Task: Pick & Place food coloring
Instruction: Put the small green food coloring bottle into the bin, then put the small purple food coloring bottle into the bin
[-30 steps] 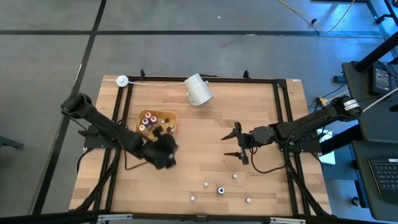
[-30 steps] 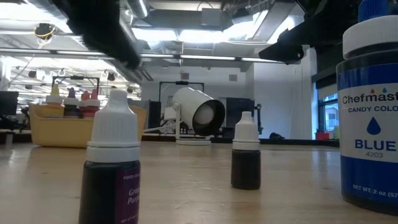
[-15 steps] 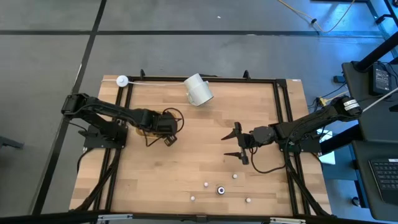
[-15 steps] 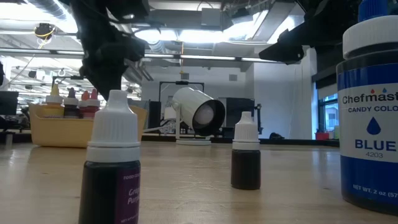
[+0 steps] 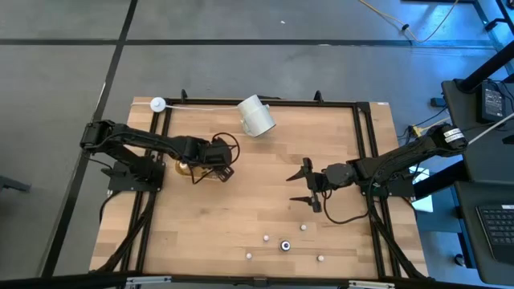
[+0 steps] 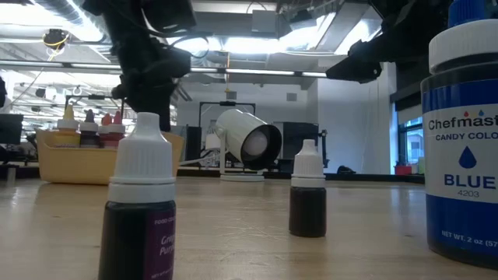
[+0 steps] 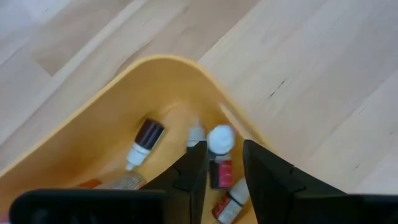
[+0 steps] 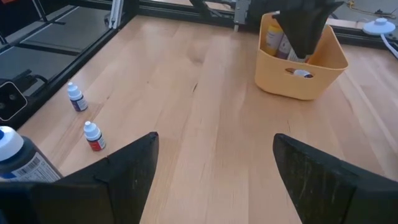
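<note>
The left end effector hung over the corner of the yellow tray, its two fingers parted a little on either side of a white-capped bottle with a red label. Whether they pressed on that bottle or merely flanked it could not be told. Beside it in the tray lay a dark bottle with a white cap and other small bottles of food coloring. Seen from above, the left arm covered most of the tray, which sat on the left part of the bench.

The right end effector waited above the bench right of center, its fingers spread wide and holding nothing.

Well apart from the tray, near the front edge of the bench, stood several loose bottles, a large blue-labelled bottle among them. A white lamp stood near the far edge.
</note>
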### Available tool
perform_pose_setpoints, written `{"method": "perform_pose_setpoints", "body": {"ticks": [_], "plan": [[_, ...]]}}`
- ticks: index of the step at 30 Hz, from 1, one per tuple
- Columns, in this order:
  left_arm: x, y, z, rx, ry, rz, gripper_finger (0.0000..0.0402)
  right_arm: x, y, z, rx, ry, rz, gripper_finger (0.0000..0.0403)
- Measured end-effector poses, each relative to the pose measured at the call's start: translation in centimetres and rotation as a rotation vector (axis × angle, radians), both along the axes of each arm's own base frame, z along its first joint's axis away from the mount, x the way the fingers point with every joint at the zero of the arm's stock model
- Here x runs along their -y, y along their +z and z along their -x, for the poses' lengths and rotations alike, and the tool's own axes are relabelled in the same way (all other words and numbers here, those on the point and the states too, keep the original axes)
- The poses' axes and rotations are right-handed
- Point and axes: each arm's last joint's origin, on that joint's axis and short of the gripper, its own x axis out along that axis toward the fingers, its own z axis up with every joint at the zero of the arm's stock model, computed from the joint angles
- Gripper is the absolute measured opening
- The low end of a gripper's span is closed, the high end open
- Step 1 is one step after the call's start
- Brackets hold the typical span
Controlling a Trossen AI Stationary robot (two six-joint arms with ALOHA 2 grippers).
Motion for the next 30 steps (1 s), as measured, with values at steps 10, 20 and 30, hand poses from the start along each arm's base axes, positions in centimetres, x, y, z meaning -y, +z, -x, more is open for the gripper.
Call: {"method": "perform_pose_setpoints", "body": {"ticks": [10, 20, 30], "plan": [[0.3, 0.5, -0.2, 0.004, -0.093, 0.014, 0.0093, 0.0, 0.0, 0.0, -0.004, 0.0, 0.001, 0.0316], [6.1, 4.2, -3.6, 0.418, -0.636, -0.054, 0.0091, 0.1, -0.1, 0.0, -0.01, -0.003, 0.003, 0.0316], [16.3, 1.4, -6.2, 0.705, -1.076, -0.065, 0.0095, 0.1, -0.1, 0.0, -0.011, -0.006, 0.001, 0.0316]]}}
